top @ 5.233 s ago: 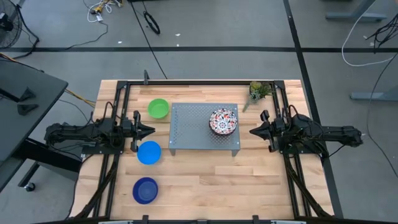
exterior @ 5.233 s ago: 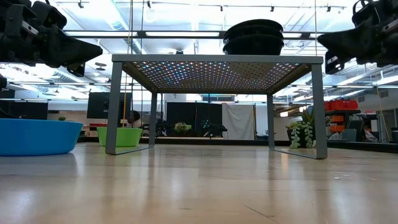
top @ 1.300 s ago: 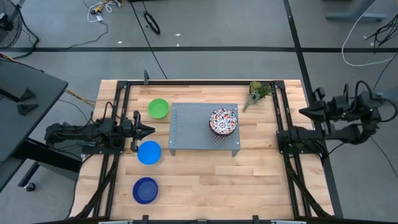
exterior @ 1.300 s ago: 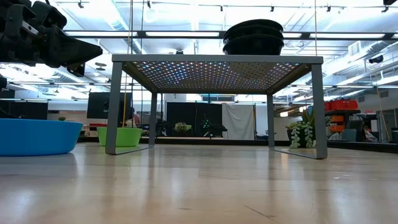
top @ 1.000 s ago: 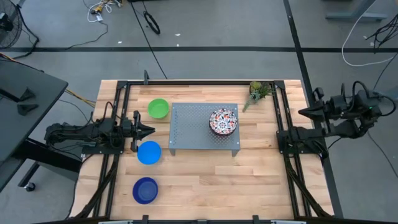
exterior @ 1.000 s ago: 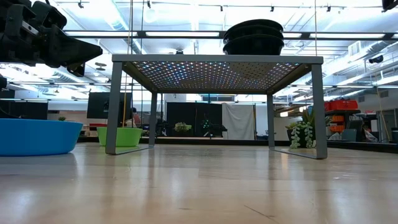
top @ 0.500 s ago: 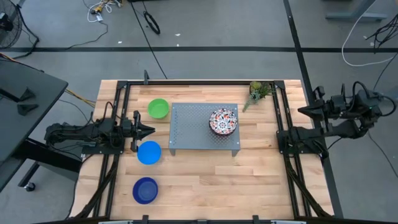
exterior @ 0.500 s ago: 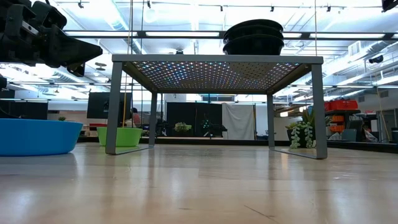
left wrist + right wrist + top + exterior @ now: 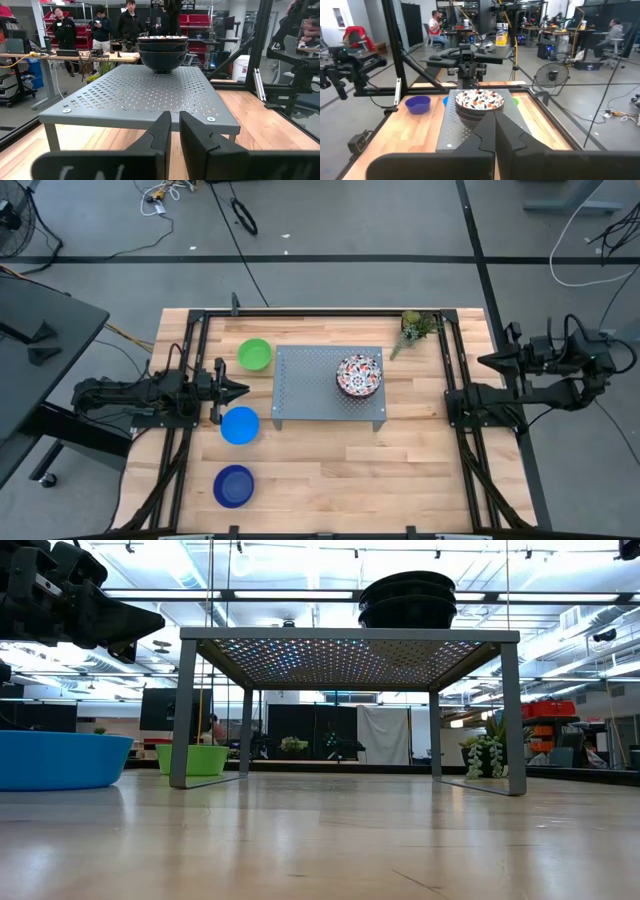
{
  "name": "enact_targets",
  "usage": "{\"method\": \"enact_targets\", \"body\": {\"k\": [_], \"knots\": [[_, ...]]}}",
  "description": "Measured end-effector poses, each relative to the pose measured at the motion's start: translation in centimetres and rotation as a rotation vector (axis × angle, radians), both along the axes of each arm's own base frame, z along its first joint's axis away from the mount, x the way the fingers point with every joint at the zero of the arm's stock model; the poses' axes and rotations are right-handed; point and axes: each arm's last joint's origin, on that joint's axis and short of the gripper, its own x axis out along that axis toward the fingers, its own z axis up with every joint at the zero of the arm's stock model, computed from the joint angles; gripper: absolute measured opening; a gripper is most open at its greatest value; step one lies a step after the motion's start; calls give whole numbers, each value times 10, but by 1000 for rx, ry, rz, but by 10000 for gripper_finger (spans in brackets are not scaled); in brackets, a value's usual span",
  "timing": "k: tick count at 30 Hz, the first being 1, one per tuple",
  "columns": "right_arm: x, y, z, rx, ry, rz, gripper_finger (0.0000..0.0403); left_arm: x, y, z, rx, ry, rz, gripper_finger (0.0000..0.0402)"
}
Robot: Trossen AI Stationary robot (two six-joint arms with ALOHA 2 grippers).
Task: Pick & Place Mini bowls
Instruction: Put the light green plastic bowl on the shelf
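Three white floral mini bowls (image 9: pixel 360 375) sit nested in one stack (image 9: pixel 162 50) on the grey perforated stand (image 9: pixel 310 395). The green bowl (image 9: pixel 255 354), the light blue bowl (image 9: pixel 240 425) and the dark blue bowl (image 9: pixel 233 486) rest on the table, left of the stand. My left gripper (image 9: pixel 243 389) hovers slightly open between the green and light blue bowls, pointing at the stand (image 9: pixel 150 95). My right gripper (image 9: pixel 483 361) is shut and raised beyond the table's right edge, facing the floral stack (image 9: pixel 480 102).
A small potted plant (image 9: pixel 415 325) stands at the far right corner of the table, beside the stand. Black frame rails (image 9: pixel 460 430) run along the left and right sides. Bare wood (image 9: pixel 360 480) lies on the near side of the stand. People stand in the room beyond.
About five seconds ago my right gripper hovered just right of the stand. It has since pulled back toward the right and up, past the table's right edge, and has hardly moved in the last second. The bowls and my left arm have stayed put.
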Motion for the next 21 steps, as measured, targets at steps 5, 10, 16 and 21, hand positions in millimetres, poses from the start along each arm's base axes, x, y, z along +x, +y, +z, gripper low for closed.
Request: {"method": "enact_targets", "body": {"k": [5,10,16,21], "knots": [[0,0,0,0,-2,-1,0,0,0,0,0,0,0,44],[0,0,1,-1,-12,-14,12,0,0,0,0,0,0,44],[0,0,2,-2,-16,-13,25,0,0,0,0,0,0,44],[0,0,2,-1,-16,-13,24,0,0,0,0,0,0,44]]}}
